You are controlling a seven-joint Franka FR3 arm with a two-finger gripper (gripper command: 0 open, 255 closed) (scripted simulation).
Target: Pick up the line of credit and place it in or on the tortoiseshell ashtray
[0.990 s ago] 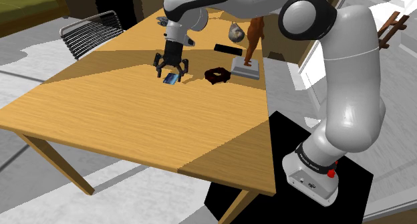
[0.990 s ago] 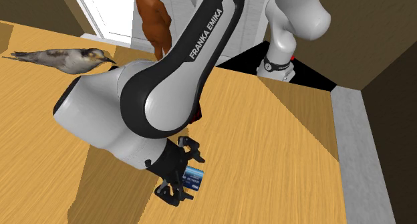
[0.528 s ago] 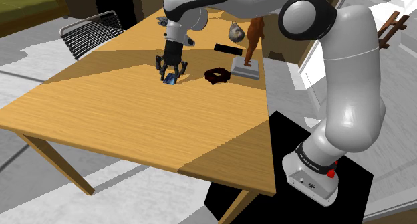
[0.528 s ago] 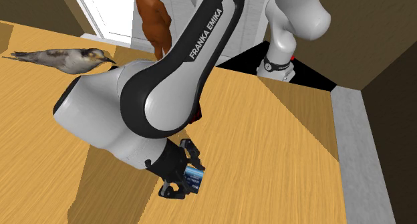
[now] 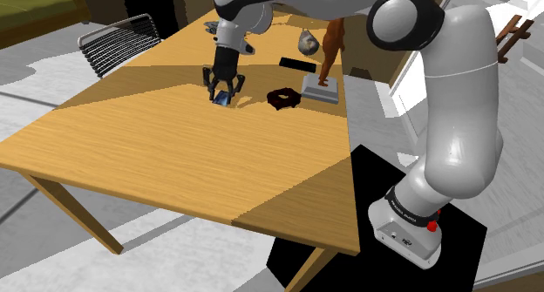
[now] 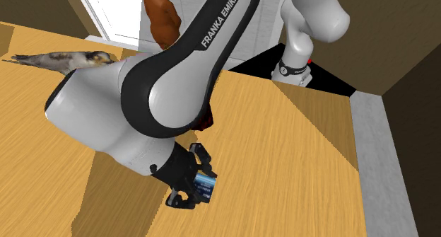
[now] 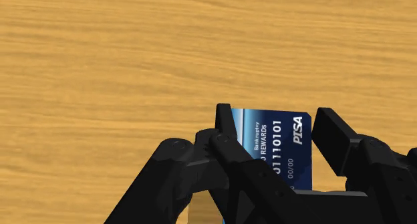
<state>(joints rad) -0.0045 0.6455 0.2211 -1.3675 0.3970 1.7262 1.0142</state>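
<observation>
Blue with white print, the card (image 7: 277,152) stands between the two black fingers of the end effector (image 7: 275,122). The fingers have closed to the card's width, one against each of its opposite edges, so it is clasped between them. Light wooden surface (image 7: 133,55) lies beyond it.

In the shoulder view the end effector (image 5: 223,93) hangs at the upper middle of the frame. It points down at the surface (image 5: 174,159) with the card (image 5: 224,98) at its tips. Whether the card is clear of the wood cannot be told there.

To the right of it in that frame, apart from the card, lies the dark brown ring-shaped ashtray (image 5: 282,98). Just beyond the ashtray a brown figure (image 5: 329,46) stands on a grey base (image 5: 320,89). A wire-backed chair (image 5: 118,42) stands at the upper left.

In the second exterior view the card (image 6: 205,185) sits in the end effector (image 6: 198,191) at the lower middle, under the bulky white arm (image 6: 106,122). A grey bird figurine (image 6: 42,59) lies at the upper left.
</observation>
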